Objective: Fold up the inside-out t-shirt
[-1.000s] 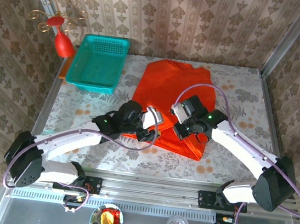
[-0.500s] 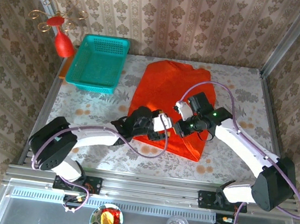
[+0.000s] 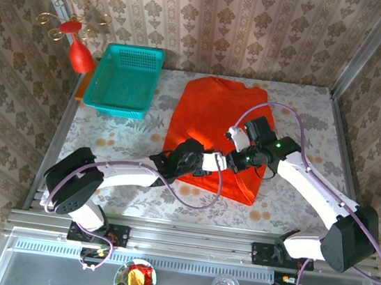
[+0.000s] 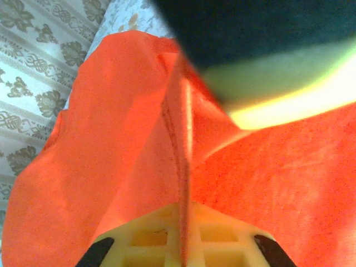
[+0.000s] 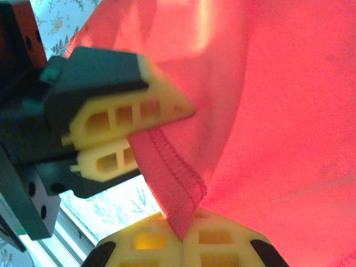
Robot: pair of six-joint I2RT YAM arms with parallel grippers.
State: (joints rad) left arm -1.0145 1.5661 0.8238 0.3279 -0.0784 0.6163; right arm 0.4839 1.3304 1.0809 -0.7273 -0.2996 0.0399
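1. The t-shirt (image 3: 212,114) lies spread on the surface (image 3: 106,142), in the middle and towards the right, with its collar end at the far side.
2. Its near part is gathered up where the two grippers meet, and a loose flap lies flat below them at the near right.
3. The left gripper (image 3: 217,162) reaches in from the left over the shirt's near edge. In the left wrist view its yellow fingers (image 4: 139,242) are pressed together on a stitched hem (image 4: 181,144), which rises between them as a thin ridge.
4. The right gripper (image 3: 236,159) comes in from the right and sits just beside the left one, almost tip to tip. In the right wrist view its fingers (image 5: 217,239) pinch the same hem, and the fold of cloth climbs from them towards the left gripper (image 5: 142,142), which is clamped on it a little further along.
5. A teal basket (image 3: 125,81) stands at the far left of the surface, just beside the shirt's left edge.
6. A red ornament (image 3: 81,58) with gold curls stands left of the basket.
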